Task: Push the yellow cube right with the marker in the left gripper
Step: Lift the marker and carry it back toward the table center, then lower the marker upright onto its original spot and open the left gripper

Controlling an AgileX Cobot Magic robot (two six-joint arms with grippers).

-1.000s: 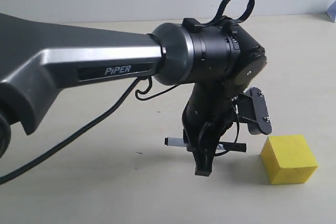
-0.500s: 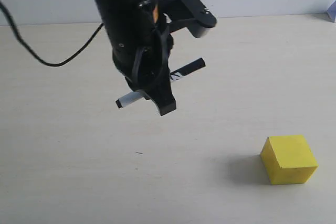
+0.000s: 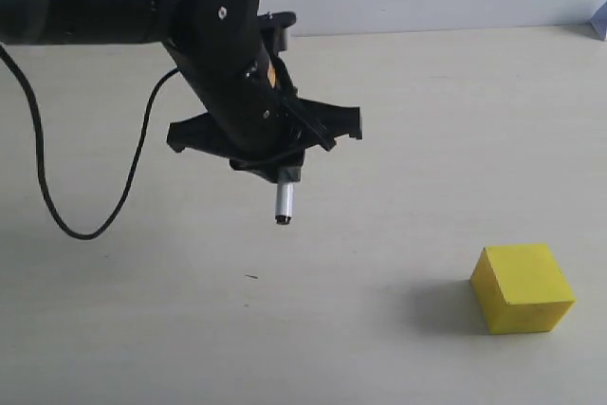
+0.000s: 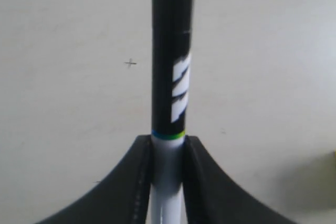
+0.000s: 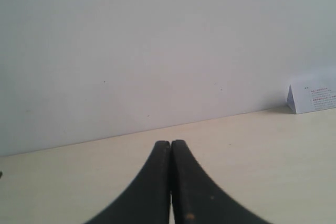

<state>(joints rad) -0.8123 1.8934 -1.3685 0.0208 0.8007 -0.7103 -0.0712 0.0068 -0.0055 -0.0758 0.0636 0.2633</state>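
Observation:
The yellow cube [image 3: 523, 286] sits on the pale table at the lower right of the exterior view. Well to its left and above the table hangs my left gripper [image 3: 283, 166], shut on the marker [image 3: 283, 202]. The marker's white barrel end points toward the exterior camera, off the table surface. In the left wrist view the black fingers [image 4: 197, 182] clamp the white barrel, and the marker [image 4: 170, 51] shows its black cap with white lettering beyond them. My right gripper [image 5: 170, 145] is shut with nothing in it and does not appear in the exterior view.
A black cable [image 3: 57, 206] loops from the left arm down over the table at the left. A small dark mark [image 3: 250, 277] is on the tabletop. A white folded card [image 5: 312, 97] stands by the wall in the right wrist view.
The left arm has risen and swung left, away from the cube. The marker has turned from lying crosswise to pointing its white end toward the exterior camera. The cube has not moved.

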